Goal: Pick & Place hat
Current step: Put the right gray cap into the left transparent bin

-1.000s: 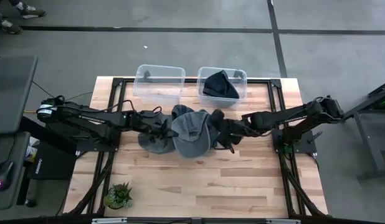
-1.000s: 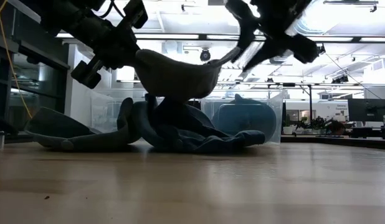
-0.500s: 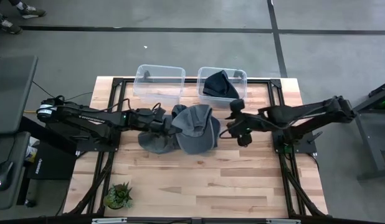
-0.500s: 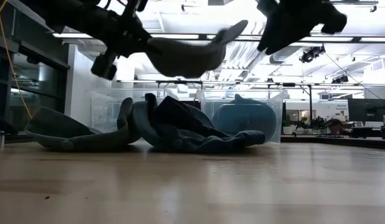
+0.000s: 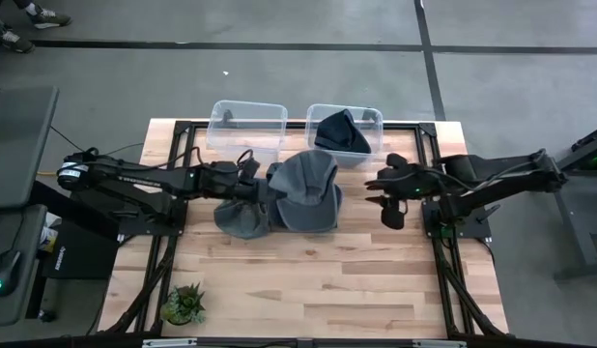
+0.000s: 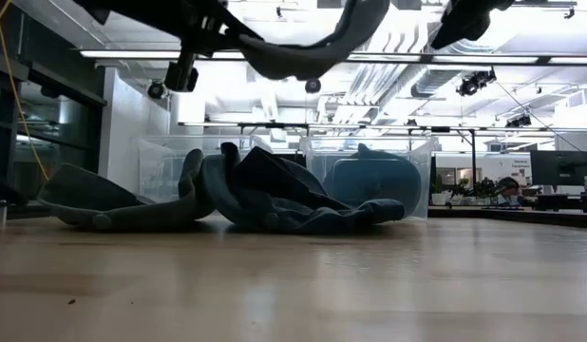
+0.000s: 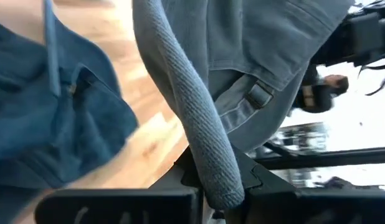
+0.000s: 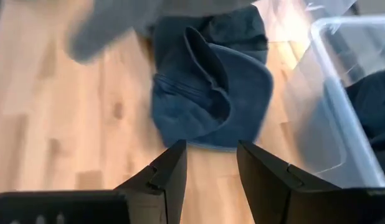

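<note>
A grey hat [image 5: 303, 177] hangs in the air over a pile of hats, high up in the low view [image 6: 308, 52]. My left gripper [image 5: 263, 186] reaches in from the table's left and is shut on it [image 7: 217, 186]. Under it, a dark grey hat [image 5: 242, 220] and a blue hat [image 8: 208, 93] lie flat on the wood. My right gripper [image 5: 390, 190] is open [image 8: 211, 168] and hovers to the right of the pile, touching nothing. My left gripper pinches the grey hat's thick stitched edge [image 7: 208, 155] between its two fingers, coming level from the table's left. The hat is lifted clear of the pile and stretches away from the fingers toward the table's right, its body sagging a little.
Two clear plastic bins stand at the far edge: the left one [image 5: 246, 126] and the right one [image 5: 371, 124], which holds a dark hat [image 5: 339, 133]. A small potted plant [image 5: 184, 304] sits at the near left corner. Bare wood lies near and right of the pile.
My right gripper has come off the grey hat's right end and drawn back toward the table's right edge, rising. My left gripper has lifted the hat higher and carried it toward the far edge; the hat now hangs from that gripper alone. The pile stayed put.
</note>
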Controlling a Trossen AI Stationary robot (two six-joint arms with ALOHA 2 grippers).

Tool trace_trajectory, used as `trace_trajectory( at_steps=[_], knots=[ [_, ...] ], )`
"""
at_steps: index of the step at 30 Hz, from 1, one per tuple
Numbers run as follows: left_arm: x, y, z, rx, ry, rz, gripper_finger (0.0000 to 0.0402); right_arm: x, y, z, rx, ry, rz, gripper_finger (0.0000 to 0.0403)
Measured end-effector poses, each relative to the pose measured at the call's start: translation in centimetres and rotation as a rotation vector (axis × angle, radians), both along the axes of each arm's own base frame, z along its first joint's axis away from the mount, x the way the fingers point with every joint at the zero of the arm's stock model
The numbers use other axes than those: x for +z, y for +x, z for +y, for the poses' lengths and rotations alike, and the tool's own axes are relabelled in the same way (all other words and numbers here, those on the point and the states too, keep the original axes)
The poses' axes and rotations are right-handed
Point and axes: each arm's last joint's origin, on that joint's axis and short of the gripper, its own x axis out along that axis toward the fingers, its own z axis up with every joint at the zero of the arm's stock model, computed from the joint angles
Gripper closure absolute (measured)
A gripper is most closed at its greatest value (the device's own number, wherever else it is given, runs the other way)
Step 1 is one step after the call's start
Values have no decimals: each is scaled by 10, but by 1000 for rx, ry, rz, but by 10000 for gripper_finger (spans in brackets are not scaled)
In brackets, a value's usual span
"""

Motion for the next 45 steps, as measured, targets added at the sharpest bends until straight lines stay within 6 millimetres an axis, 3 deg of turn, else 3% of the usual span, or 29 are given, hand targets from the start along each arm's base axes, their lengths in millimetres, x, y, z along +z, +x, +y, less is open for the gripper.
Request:
trace_trajectory(
  at_steps=[13, 28, 40, 45],
  knots=[
    [20, -2, 5, 70, 314, 169, 384, 6, -8, -2, -230, 232, -77, 268],
    [56, -12, 13, 231, 673, 389, 384, 6, -8, -5, -318, 163, -108, 268],
    [58, -17, 13, 176, 705, 453, 384, 7, -7, -6, -349, 132, -122, 268],
    [63, -33, 21, 196, 674, 474, 384, 7, -6, -6, -355, 127, -134, 268]
  ],
)
